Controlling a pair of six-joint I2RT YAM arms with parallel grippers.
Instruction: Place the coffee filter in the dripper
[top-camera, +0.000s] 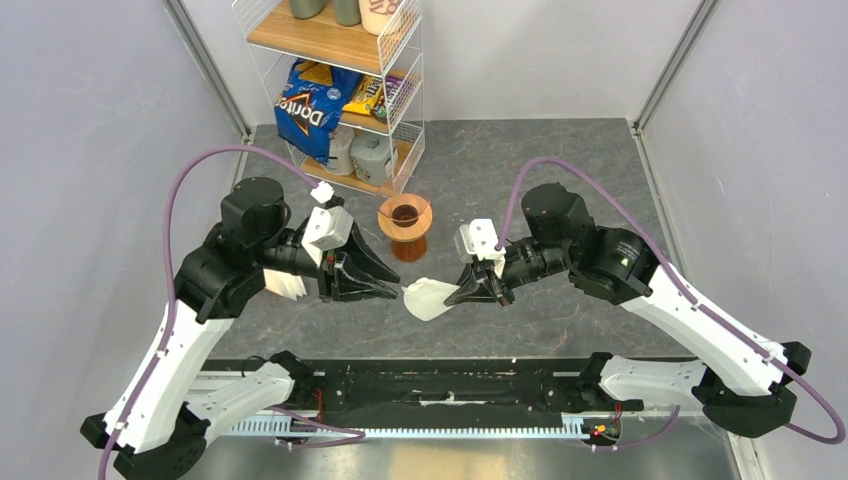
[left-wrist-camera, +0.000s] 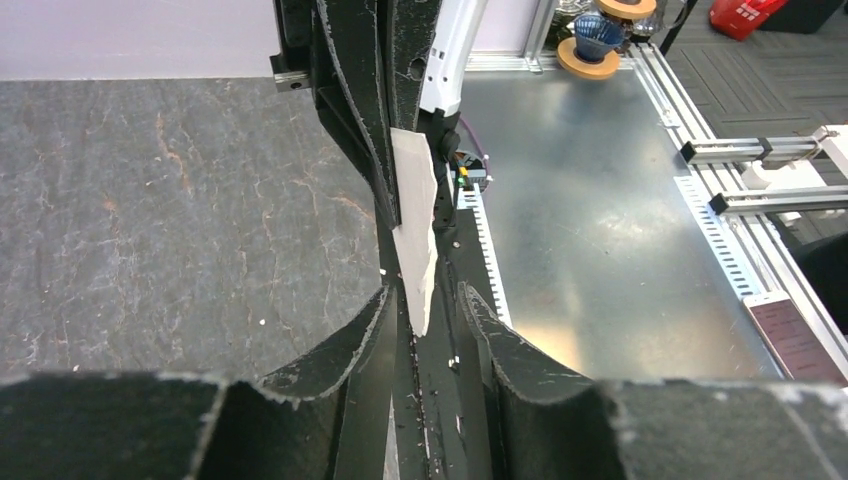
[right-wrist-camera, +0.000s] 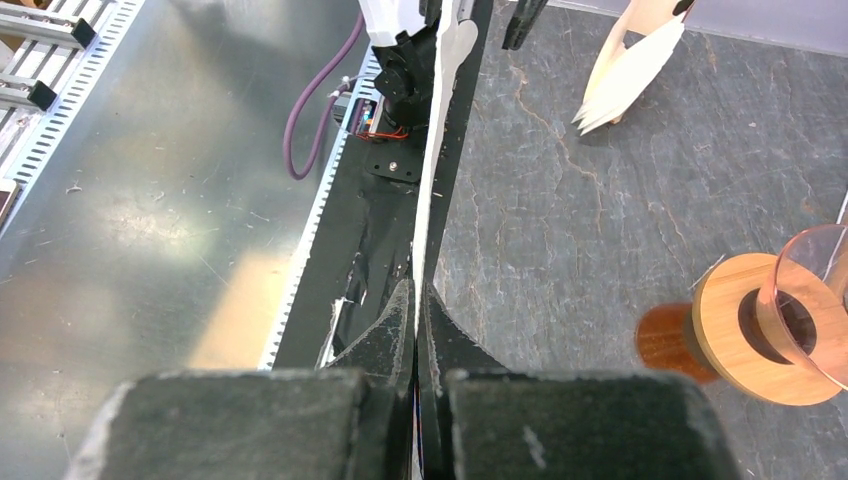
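Observation:
The coffee filter (top-camera: 428, 298), a thin white paper, hangs above the table between my two grippers. My right gripper (top-camera: 462, 292) is shut on its right edge. In the right wrist view the filter (right-wrist-camera: 432, 160) runs edge-on up from the shut gripper (right-wrist-camera: 417, 290). My left gripper (top-camera: 395, 290) meets the filter from the left. In the left wrist view the filter's tip (left-wrist-camera: 415, 240) dips between the parted fingers of this gripper (left-wrist-camera: 425, 295), which stands open with a gap on each side. The orange-brown dripper (top-camera: 405, 222) stands upright just behind the filter, seen too as the dripper (right-wrist-camera: 745, 340) at the right wrist view's right edge.
A cream-white pile of filters (top-camera: 284, 283) lies under the left arm, seen also as the pile (right-wrist-camera: 625, 70). A wire shelf (top-camera: 345, 100) with a Doritos bag (top-camera: 308, 108) and bottles stands at the back. A black rail (top-camera: 430, 380) runs along the near table edge.

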